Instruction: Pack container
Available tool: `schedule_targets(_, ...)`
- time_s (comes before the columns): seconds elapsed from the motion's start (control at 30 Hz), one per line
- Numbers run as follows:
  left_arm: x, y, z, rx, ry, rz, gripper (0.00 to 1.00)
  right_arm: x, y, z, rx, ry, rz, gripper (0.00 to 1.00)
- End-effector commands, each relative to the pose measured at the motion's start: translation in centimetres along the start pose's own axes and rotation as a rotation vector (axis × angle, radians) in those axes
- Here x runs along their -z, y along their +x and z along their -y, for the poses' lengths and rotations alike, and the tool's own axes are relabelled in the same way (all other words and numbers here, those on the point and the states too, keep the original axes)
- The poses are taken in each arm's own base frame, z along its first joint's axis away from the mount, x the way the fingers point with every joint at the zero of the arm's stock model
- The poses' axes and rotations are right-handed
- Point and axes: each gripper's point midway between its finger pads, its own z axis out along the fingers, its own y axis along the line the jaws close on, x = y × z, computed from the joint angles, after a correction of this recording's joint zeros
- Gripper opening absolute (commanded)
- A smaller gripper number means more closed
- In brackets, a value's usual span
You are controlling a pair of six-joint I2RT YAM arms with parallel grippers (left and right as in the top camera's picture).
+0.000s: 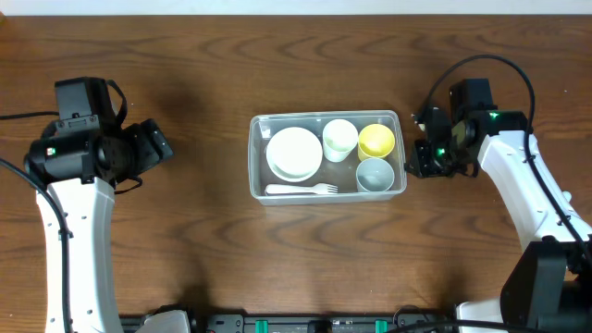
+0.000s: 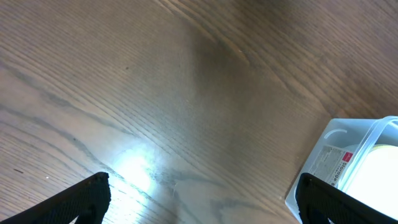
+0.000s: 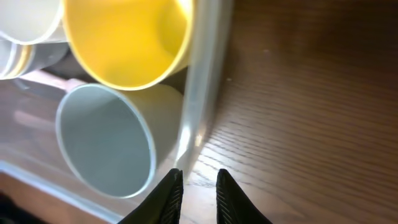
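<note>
Right pincer [image 3: 198, 193] narrowly parted, grasping nothing, tips just beside the right wall of the container [image 3: 202, 93], next to the grey cup [image 3: 106, 140] and yellow cup [image 3: 124, 37]. Left pincer [image 2: 205, 205] spread wide, empty, well apart over bare surface [image 2: 155, 93]. Container mid-surface, already holding plates [image 1: 294, 153], cups and fork [image 1: 301, 190]. Likely hazard: a tip snagging the rim on any sideways move, dragging or tipping the container.

Cropped views, unreadable label
The left wrist view cuts the container [image 2: 354, 126] off at its right and bottom edges; its label [image 2: 333, 163] is too small to read. The right wrist view crops the yellow cup [image 3: 124, 43]; whether the right gripper [image 3: 198, 178] pinches the wall is unclear.
</note>
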Motion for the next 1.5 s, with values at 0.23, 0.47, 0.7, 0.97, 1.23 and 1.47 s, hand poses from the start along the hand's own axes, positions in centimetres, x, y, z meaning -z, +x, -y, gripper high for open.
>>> schedule_targets(0.23,-0.1,0.1,-0.3,0.005,-0.009,-0.004,0.95,-0.3,0.2,-1.4,0.031,-0.071,-0.01,0.22)
schedule_targets(0.47,-0.1,0.1,-0.3,0.005,-0.009,-0.004,0.95,1.1,-2.3,0.5,0.032,0.051,0.087,0.24)
schedule_targets(0.7,-0.1,0.1,-0.3,0.005,-0.009,-0.004,0.95,12.5,-5.5,5.7,-0.324,0.382,0.352,0.33)
schedule_targets(0.97,-0.1,0.1,-0.3,0.005,-0.009,-0.004,0.95,23.1,0.7,10.8,-0.721,0.541,0.569,0.99)
schedule_targets(1.23,-0.2,0.1,-0.3,0.005,-0.009,-0.004,0.95,22.1,8.5,17.8,-0.984,0.561,0.433,0.99)
schedule_targets(1.47,-0.2,0.1,-0.3,0.005,-0.009,-0.004,0.95,16.5,11.7,23.7,-1.017,0.517,0.291,0.99)
